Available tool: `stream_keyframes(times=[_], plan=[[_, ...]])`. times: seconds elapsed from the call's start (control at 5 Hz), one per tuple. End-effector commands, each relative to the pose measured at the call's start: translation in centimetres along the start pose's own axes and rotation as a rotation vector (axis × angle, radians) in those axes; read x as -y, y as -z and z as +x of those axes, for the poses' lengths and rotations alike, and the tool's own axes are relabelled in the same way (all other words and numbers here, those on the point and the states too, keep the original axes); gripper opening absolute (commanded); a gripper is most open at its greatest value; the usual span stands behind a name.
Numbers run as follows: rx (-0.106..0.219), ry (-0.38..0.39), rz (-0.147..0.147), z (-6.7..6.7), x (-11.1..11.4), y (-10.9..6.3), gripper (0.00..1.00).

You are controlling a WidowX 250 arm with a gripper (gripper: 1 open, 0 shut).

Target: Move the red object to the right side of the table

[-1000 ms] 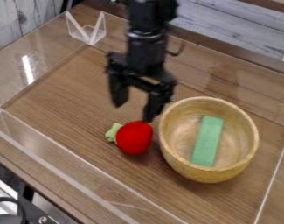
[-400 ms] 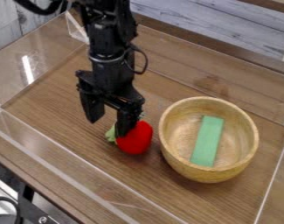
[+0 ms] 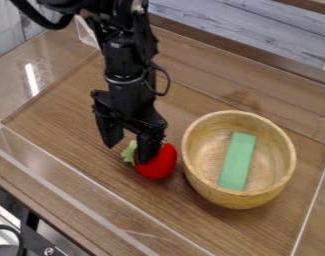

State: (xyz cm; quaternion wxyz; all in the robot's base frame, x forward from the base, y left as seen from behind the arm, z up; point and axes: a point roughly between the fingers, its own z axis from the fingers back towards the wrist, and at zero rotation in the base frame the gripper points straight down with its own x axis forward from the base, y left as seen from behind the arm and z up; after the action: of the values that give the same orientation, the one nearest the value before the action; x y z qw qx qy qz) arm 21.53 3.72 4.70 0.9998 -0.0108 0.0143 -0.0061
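Observation:
The red object (image 3: 158, 163), a small strawberry-like toy with a pale green tuft at its left, lies on the wood-grain table (image 3: 71, 120) just left of the wooden bowl. My gripper (image 3: 131, 143) points straight down, open, its black fingers (image 3: 109, 130) spread over the toy's left part and tuft. The right finger stands in front of the toy's upper left; whether either finger touches it I cannot tell.
A wooden bowl (image 3: 205, 170) holding a flat green block (image 3: 240, 159) sits right of the toy. Low clear acrylic walls (image 3: 51, 180) edge the table on all sides. A clear bracket (image 3: 87, 32) stands at the back left.
The arm has swung left and come down from behind the bowl to just over the toy's left side. The jaws stayed open. The toy has moved slightly to the right and toward the front; the bowl has not moved.

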Motion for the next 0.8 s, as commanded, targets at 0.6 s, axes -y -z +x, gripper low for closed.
stream_keyframes(times=[0.6], plan=[[0.040,0.022,0.010,0.94,0.13,0.91,1.00]])
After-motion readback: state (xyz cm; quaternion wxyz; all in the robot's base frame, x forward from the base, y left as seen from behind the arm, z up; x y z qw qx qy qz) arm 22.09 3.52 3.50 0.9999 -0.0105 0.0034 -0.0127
